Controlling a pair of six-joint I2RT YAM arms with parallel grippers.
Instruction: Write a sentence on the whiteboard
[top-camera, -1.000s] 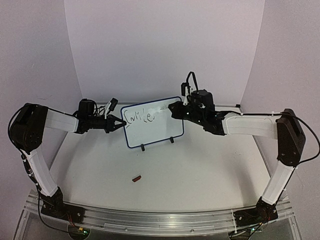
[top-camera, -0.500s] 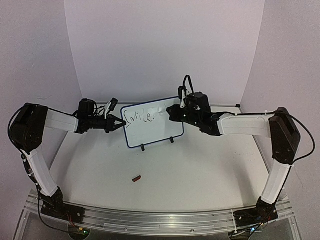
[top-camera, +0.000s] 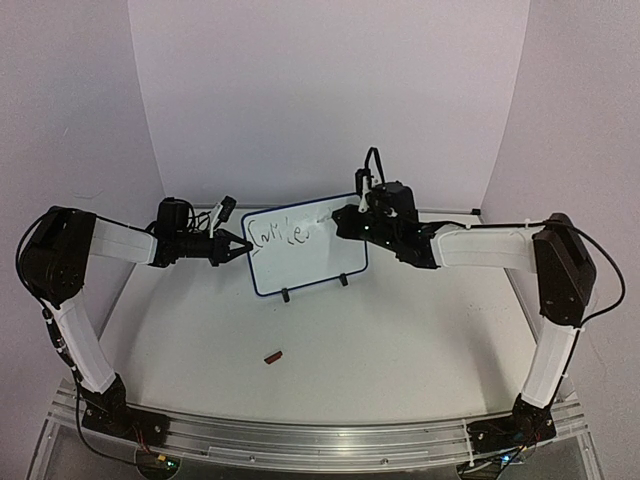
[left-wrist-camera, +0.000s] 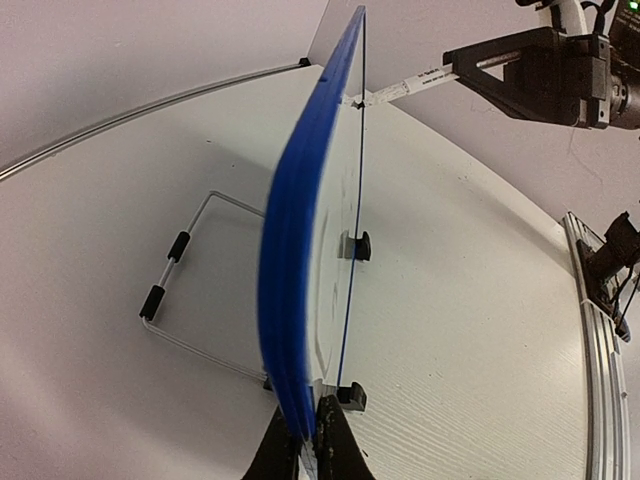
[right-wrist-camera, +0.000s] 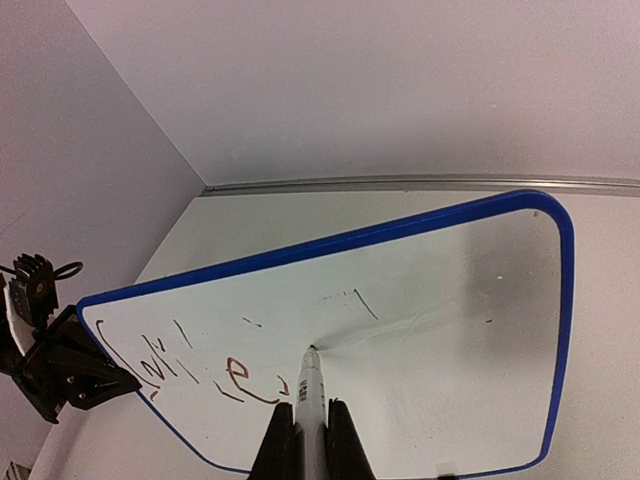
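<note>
Whiteboard (top-camera: 310, 262) stands on its feet at the table's (top-camera: 400, 340) 12 o'clock side, long axis running 9 to 3 from overhead. My left jaws are clenched on its 9 o'clock edge, steadying it. Right jaws are grasping the marker (right-wrist-camera: 308, 395), tip touching the board just past the scrawled sentence (top-camera: 282, 235). Blank space lies toward 3 o'clock, so I reckon the right arm does the travelling.
</note>
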